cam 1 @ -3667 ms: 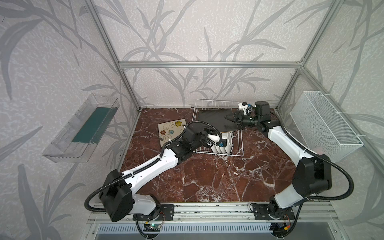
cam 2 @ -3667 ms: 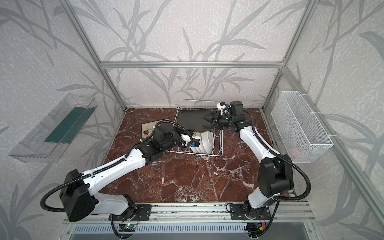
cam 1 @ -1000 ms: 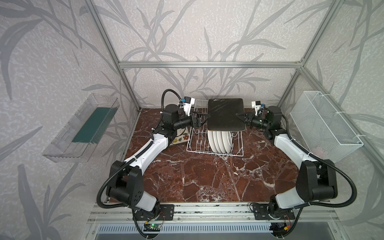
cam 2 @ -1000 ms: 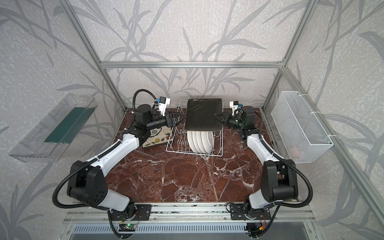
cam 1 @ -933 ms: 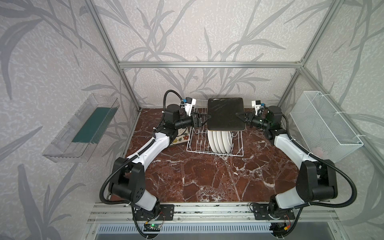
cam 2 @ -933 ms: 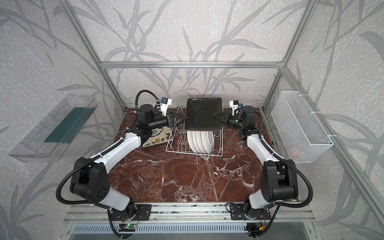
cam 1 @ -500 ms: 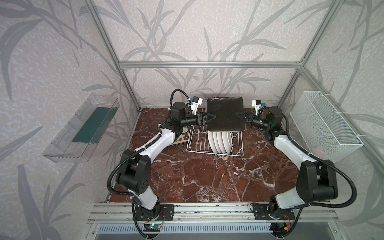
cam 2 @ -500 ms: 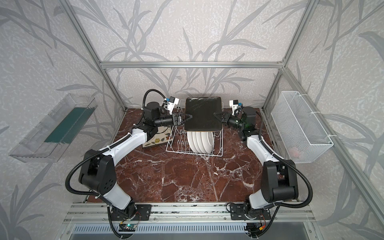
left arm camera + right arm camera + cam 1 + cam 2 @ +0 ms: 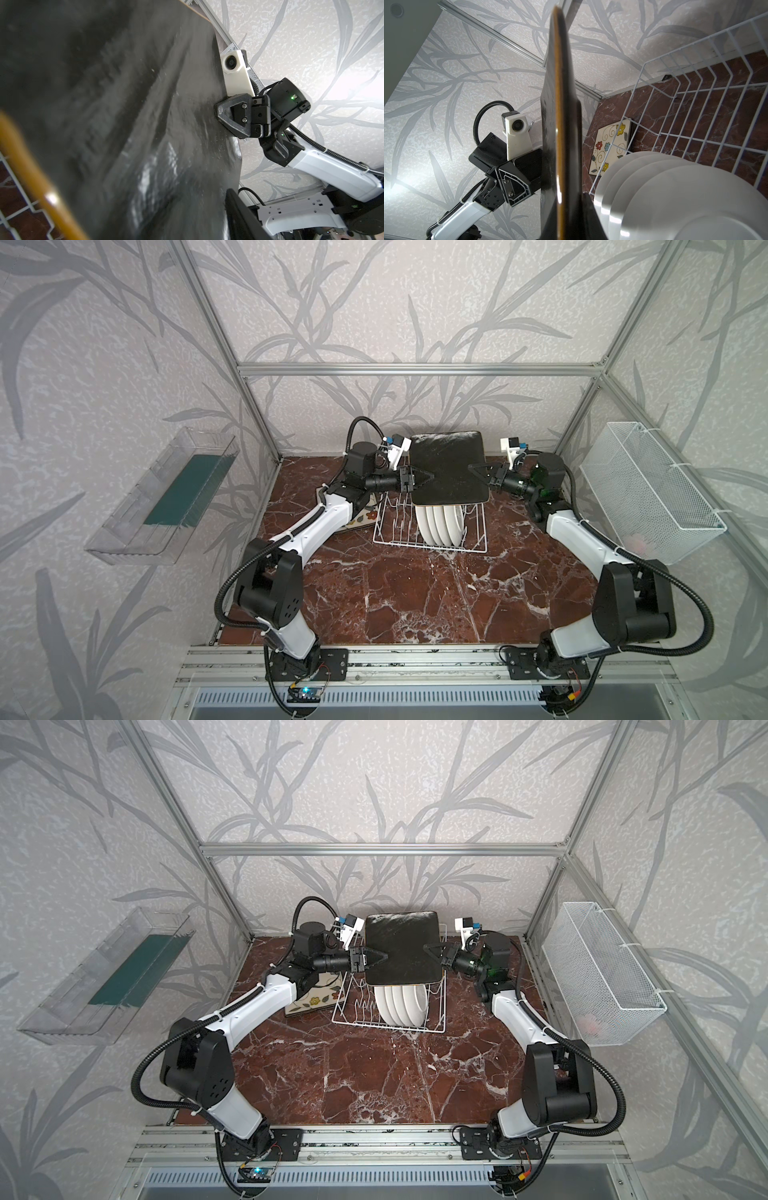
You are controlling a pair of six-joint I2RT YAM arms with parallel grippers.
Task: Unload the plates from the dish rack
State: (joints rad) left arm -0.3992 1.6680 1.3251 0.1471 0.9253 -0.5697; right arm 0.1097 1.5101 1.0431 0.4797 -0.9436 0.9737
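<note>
Two grippers meet at one square plate (image 9: 449, 468) — black back showing, held above the dish rack (image 9: 485, 531).
The right gripper (image 9: 471, 467) pinches its right edge; the left gripper (image 9: 432, 477) straddles the left edge, grip impossible to tell. Round white plates (image 9: 440, 522) stand in the rack's right side.

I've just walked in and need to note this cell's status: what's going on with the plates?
Both arms are on one black-backed square plate, held up over the dish rack. The right gripper is clamped on its right edge. The left gripper has its fingers around the left edge, but I cannot tell whether it grips. It looks like a handover. A row of round white plates stands in the rack, and a second square plate lies face up on the table beside it.
</note>
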